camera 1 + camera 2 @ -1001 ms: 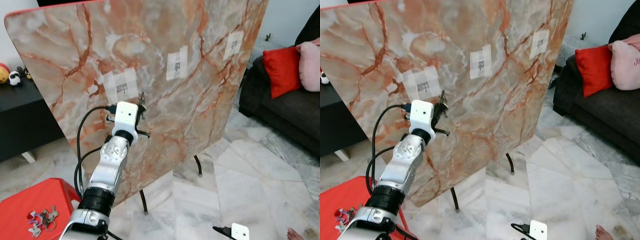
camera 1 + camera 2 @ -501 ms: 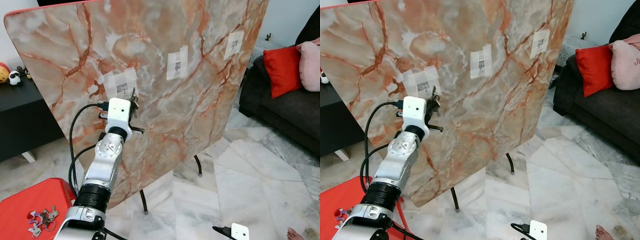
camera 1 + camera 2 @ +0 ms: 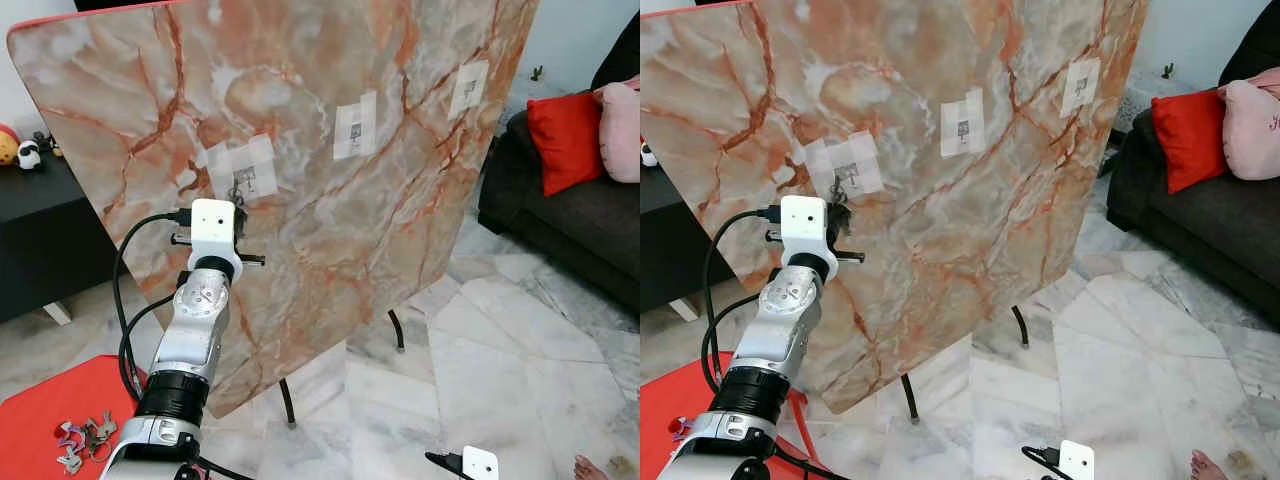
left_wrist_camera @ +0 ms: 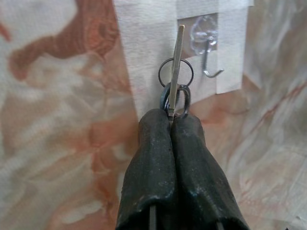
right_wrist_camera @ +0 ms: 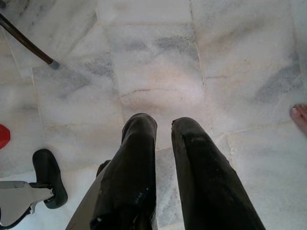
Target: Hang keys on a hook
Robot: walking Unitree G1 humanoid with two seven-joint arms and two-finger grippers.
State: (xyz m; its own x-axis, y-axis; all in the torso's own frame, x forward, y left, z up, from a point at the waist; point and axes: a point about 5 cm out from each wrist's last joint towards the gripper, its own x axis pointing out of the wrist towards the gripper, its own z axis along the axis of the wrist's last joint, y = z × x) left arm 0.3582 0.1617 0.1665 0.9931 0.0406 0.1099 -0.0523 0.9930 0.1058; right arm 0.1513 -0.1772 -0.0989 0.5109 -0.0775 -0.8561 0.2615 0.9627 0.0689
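1. Right gripper [image 5: 163, 129]: matte black fingers slightly parted, holding nothing, above veined grey marble floor tiles [image 5: 158, 62].
2. Left gripper [image 4: 171, 120]: rubbery fingers pressed together on a flat metal key [image 4: 177, 62] with round wire rings, centre of the wrist view.
3. Clear plastic hook [image 4: 207, 52] with a bent wire tip, just beside the key, on a white tape patch [image 3: 243, 167].
4. Orange-veined marble-pattern board [image 3: 330, 60], tilted; no legible writing.
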